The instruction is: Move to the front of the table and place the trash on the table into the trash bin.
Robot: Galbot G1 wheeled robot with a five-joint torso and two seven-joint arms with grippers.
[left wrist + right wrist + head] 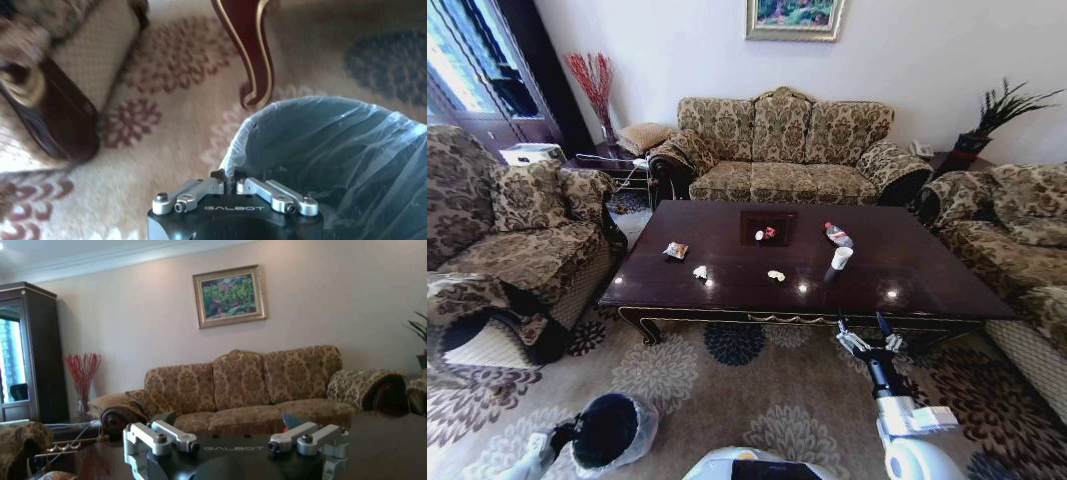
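Note:
The dark glossy table (907, 285) stands ahead of me. On it lie a snack packet (675, 250), white crumpled paper (699, 271), a yellowish scrap (775, 275), a red-white wrapper (766, 234), a clear bottle with a red cap (837, 235) and a white paper cup (841, 257). My left gripper (559, 437) (230, 176) is shut on the rim of the bag-lined trash bin (612, 430) (333, 160), holding it low at my left above the carpet. My right gripper (868, 334) (230, 421) is open with nothing in it, just in front of the table's front edge.
Floral sofas surround the table: one behind it (782, 150), an armchair (517, 240) on the left, another (1012, 250) on the right. A carved table leg (252, 55) stands close beyond the bin. Patterned carpet (727, 390) lies between me and the table.

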